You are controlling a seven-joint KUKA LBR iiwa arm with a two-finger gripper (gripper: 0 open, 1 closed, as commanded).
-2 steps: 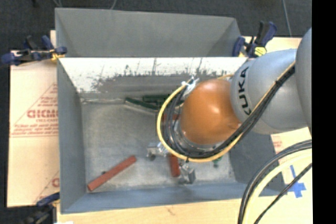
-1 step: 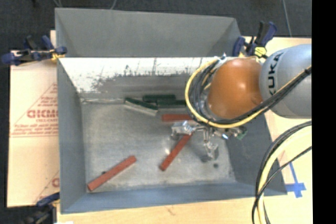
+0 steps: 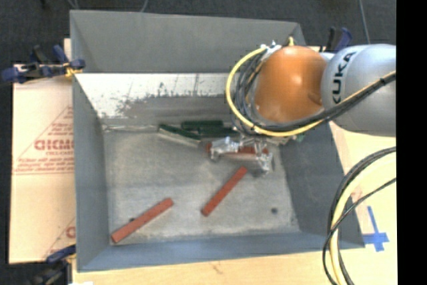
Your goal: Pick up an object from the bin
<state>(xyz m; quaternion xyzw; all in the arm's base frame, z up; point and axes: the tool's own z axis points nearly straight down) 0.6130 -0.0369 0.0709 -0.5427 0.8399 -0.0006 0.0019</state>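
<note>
The grey metal bin (image 3: 90,170) held few loose items. The arm (image 3: 360,90) reached in from the right, with its pincer (image 3: 240,151) low over the rear middle of the floor; whether it was open or closed could not be determined. The red-brown bar (image 3: 223,191) lay diagonally, its upper end just beside the pincer. A second bar (image 3: 141,219) lay front-left and dark green bars (image 3: 200,126) behind. The red-brown bar appeared stiff, light and flat-sided, and the best hold was judged to be across its narrow width, near mid-length.

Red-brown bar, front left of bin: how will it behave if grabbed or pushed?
The red-brown bar looks straight and sharp-edged, so probably stiff, not floppy. It lies flat on the bin floor, so a push would likely slide or pivot it, not roll it. Slim, so probably light.
</note>
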